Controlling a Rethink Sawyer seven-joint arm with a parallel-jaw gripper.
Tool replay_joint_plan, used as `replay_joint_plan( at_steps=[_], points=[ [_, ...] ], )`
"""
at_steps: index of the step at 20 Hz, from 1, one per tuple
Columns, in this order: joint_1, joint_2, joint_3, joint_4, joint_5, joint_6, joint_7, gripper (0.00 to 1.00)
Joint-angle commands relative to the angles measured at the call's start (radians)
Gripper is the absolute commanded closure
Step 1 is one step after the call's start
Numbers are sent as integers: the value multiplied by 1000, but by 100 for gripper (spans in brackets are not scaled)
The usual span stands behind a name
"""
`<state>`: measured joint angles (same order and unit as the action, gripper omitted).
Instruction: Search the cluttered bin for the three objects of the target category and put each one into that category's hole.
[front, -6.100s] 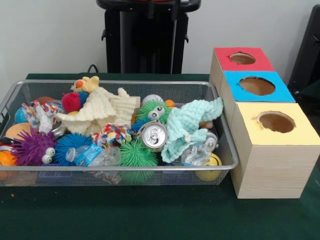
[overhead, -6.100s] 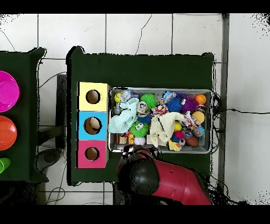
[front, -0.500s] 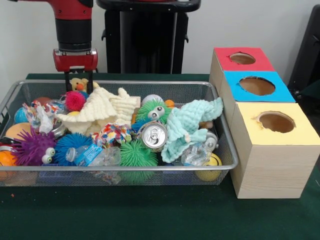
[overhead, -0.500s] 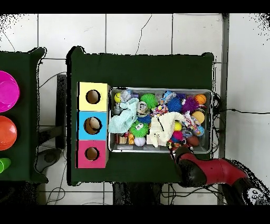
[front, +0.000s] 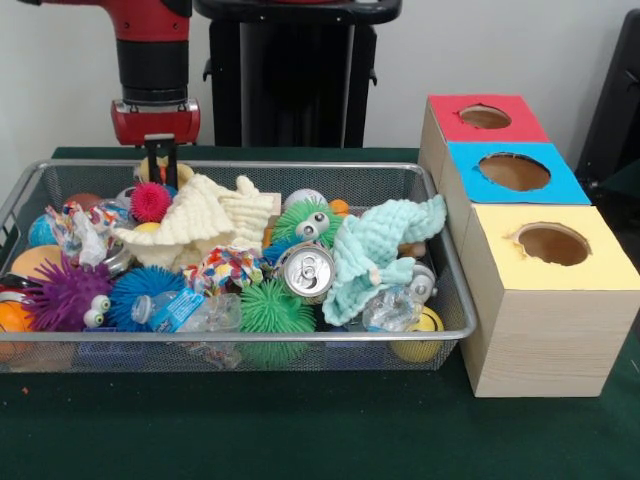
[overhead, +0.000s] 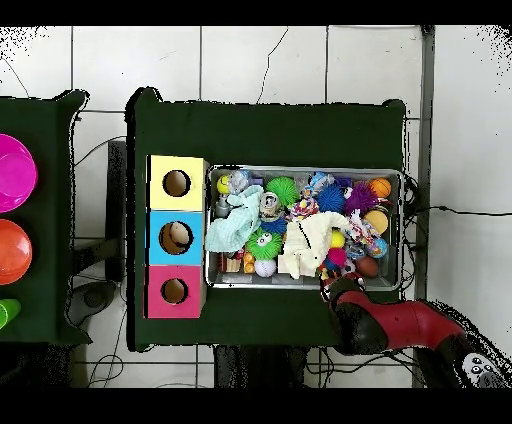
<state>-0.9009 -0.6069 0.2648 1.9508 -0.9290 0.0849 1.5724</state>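
Observation:
The silver wire-mesh bin (front: 240, 166) stands on the green table, full of clutter; the overhead view shows it too (overhead: 300, 169). My gripper (front: 160, 163) has come down at the bin's far left corner, over the yellow and orange plush (front: 184, 174), which only peeks out beside it. In the overhead view the gripper (overhead: 328, 281) leaves that corner in sight. I cannot tell whether it holds anything. The brown plush and the tiger-striped plush are hidden. The red-topped hole (front: 485, 117) is on the farthest box, right of the bin, and shows in the overhead view (overhead: 174, 291).
The blue-topped hole (front: 514, 171) and yellow-topped hole (front: 552, 243) stand nearer. The bin holds a cream cloth (front: 205, 215), a mint cloth (front: 375, 250), a can (front: 304, 270), a rope toy (front: 225, 268), a bottle (front: 185, 312) and spiky balls (front: 272, 310).
The arm has swung from outside the bin's middle to its far left corner and lowered the gripper onto the yellow plush. The yellow plush and the pink spiky ball have shifted; the rest of the clutter lies as before.

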Motion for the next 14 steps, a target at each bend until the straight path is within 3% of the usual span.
replay_joint_plan(
  at_steps=[1, 6, 14],
  points=[
    [16, 74, -73, -11, -79, 96, 10, 100],
    [12, 75, -51, -13, -56, 108, 1, 100],
    [20, -50, 79, -10, 90, 278, -87, 100]
  ],
)
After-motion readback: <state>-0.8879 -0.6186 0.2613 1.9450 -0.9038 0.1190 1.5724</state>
